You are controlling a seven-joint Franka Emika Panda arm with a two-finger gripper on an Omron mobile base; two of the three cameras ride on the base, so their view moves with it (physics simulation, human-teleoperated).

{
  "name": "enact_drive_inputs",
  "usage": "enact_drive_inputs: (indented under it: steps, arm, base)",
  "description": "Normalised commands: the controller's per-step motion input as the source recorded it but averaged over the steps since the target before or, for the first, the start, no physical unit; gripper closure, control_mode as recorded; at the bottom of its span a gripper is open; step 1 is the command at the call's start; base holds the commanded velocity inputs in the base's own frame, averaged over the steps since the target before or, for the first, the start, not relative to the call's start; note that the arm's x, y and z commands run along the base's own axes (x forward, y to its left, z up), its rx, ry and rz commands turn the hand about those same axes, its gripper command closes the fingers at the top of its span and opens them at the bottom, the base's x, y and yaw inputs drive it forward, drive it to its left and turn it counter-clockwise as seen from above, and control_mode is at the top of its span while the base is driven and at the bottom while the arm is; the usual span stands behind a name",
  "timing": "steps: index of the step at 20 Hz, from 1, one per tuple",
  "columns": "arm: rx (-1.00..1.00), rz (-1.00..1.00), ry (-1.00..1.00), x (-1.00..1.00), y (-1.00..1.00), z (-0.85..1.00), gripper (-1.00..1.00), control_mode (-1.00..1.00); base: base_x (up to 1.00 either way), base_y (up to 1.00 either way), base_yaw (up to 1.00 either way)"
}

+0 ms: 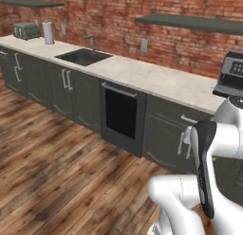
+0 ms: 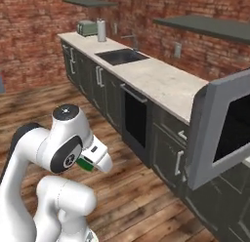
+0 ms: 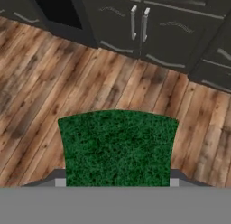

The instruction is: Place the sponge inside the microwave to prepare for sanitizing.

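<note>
A red brick wall backs a long pale stone counter [image 1: 156, 80] over dark grey cabinets and plank flooring. The small green-topped rectangular sponge [image 3: 118, 146] sits clamped between the jaws of the white arm's two-finger gripper [image 2: 90, 161], carried low over the floor. The large grey-framed microwave [image 2: 222, 126] stands at the right with its dark-glass door swung outward. The likely hazard: the wide swing upward could knock the sponge against that open door or counter edge, dislodging it.

Coarse, matt green sponge [image 3: 117, 148]; wooden plank floor [image 3: 40, 83]; perhaps stone counter [image 1: 156, 80]
</note>
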Motion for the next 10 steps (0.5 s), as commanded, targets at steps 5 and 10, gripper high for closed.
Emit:
enact_drive_inputs:
  steps: [5,10]
  arm:
    - [0.00,0.00,0.00,0.00,0.00,0.00,1.00,1.00]
    - [0.00,0.00,0.00,0.00,0.00,0.00,1.00,1.00]
  base:
    - [-0.44,-0.43,0.69]
    - [-0.49,-0.37,0.68]
